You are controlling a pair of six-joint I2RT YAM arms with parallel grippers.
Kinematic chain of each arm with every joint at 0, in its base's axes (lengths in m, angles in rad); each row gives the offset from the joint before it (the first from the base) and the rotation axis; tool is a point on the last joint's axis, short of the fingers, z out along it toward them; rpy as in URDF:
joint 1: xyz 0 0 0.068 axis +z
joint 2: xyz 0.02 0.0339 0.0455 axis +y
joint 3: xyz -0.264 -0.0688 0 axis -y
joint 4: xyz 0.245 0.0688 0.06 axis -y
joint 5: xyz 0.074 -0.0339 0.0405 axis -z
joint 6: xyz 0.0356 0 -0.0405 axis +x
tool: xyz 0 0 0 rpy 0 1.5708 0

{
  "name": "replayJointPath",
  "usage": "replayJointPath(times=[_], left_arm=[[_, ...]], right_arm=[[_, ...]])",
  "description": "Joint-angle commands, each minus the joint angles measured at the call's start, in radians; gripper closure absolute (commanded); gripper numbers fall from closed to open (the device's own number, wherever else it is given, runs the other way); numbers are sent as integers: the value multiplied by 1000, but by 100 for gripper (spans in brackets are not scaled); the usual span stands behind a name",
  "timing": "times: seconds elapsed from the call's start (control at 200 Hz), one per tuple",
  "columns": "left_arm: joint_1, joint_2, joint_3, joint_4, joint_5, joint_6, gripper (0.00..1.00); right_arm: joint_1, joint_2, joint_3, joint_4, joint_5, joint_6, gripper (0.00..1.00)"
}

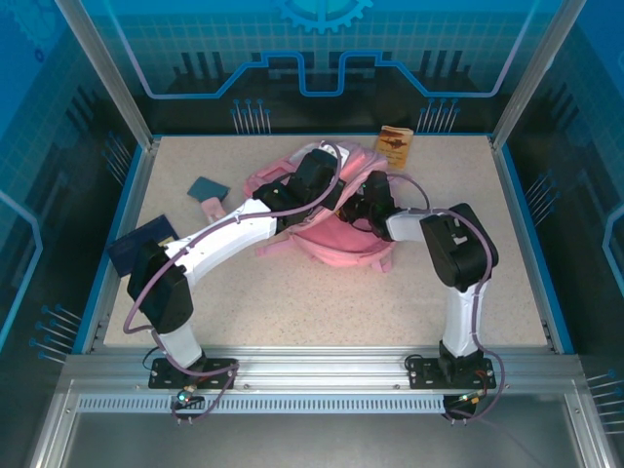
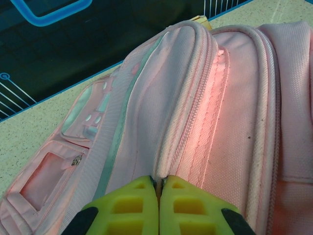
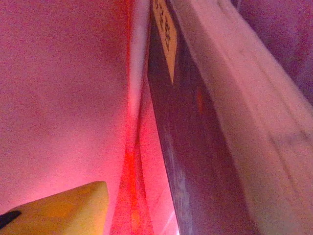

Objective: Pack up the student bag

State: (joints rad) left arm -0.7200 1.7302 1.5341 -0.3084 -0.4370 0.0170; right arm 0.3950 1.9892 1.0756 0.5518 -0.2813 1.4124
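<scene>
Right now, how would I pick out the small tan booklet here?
Find the pink fabric backpack on the speckled table. Just beyond its far right corner sits the small tan booklet. It alone is orange-brown; left of the bag lie a teal flat piece and a dark blue flat book.

The student bag (image 1: 341,244) is pink fabric with pale mint piping and white-silver patches. The table (image 1: 341,312) is beige, finely speckled, with a blue border. The left gripper (image 2: 159,183) is yellow-green; at the left of the table are a dark blue book (image 1: 136,244) and a teal book (image 1: 208,187).
</scene>
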Motion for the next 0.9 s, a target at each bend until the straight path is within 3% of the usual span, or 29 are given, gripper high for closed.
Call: replayJointPath(times=[0.0, 0.275, 0.665, 0.725, 0.89], left_arm=[[18, -81, -18, 71, -1, -45, 100], [48, -116, -130, 80, 16, -85, 100], [53, -268, -377, 39, 70, -133, 99], [57, -297, -420, 31, 89, -164, 89], [60, -352, -502, 24, 174, -288, 35]], right_arm=[[-40, -143, -67, -62, -43, -53, 40], [-87, -487, -244, -461, -72, -256, 47], [-137, -856, -344, -1010, 317, -604, 43], [-157, -882, -332, -1045, 346, -638, 40], [-192, -845, -231, -1025, 358, -716, 26]])
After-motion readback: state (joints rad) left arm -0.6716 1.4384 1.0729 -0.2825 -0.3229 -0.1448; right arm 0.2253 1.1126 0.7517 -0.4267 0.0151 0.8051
